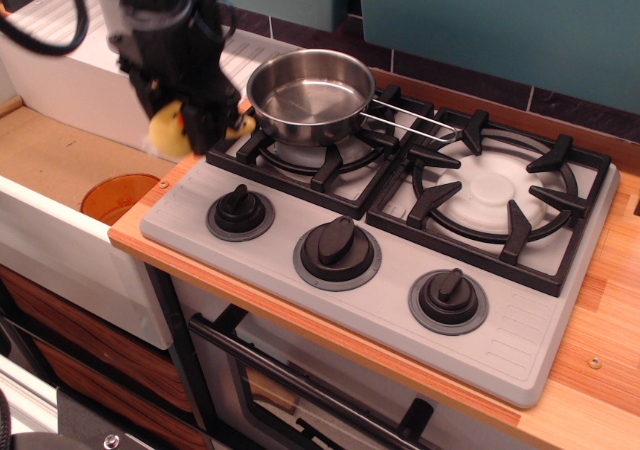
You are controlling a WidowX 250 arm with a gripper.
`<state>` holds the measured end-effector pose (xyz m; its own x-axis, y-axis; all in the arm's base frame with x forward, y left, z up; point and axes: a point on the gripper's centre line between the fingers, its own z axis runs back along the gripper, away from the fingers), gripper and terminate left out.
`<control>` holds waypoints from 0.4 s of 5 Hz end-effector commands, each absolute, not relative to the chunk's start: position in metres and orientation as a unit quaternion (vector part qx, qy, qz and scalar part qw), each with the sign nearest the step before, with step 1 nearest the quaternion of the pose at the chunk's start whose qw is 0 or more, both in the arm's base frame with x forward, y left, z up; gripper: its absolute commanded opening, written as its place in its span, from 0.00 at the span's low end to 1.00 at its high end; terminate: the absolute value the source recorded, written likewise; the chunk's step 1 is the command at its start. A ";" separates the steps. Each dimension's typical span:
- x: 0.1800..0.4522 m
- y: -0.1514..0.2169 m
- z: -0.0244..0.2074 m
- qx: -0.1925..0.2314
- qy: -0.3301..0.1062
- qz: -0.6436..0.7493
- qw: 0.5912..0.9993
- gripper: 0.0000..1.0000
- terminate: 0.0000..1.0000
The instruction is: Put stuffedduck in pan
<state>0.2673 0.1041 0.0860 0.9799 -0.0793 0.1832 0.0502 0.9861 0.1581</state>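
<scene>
**Desk:** Holding anything there, upper left of the frame?

**Arm:** Yes. My pincer is clamped on the stuffedduck, which hangs clear of the stove, above the left edge of the wooden counter and the upper-left corner of the hob. Only yellow fuzz and a speck of orange beak show on either side of my black fingers.

**Desk:** Where is the pan from you?

**Arm:** To my right in the frame and a touch higher up the picture. The pan sits on the rear left burner grate, near my load but apart from it. It is empty, its open mouth facing up. Its thin wire handle points away to the right, so the near rim is the side I would cross. In my judgement the move ahead is short: rightward over that rim, then a release above the steel floor.

**Desk:** What can't you vouch for?

**Arm:** Which way the duck faces, or how it lies lengthwise; my fingers cover its middle. My upper arm runs off the top edge of the frame. How high the toy rides compared with the pan's rim is hard to judge from this single angle.
</scene>
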 end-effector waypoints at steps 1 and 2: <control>0.315 0.085 0.133 0.104 -0.122 -0.047 0.986 0.00 0.00; 0.339 0.078 0.134 0.097 -0.128 -0.056 0.985 0.00 0.00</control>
<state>0.3321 0.0780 0.1172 0.9745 -0.1295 0.1833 0.0949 0.9779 0.1861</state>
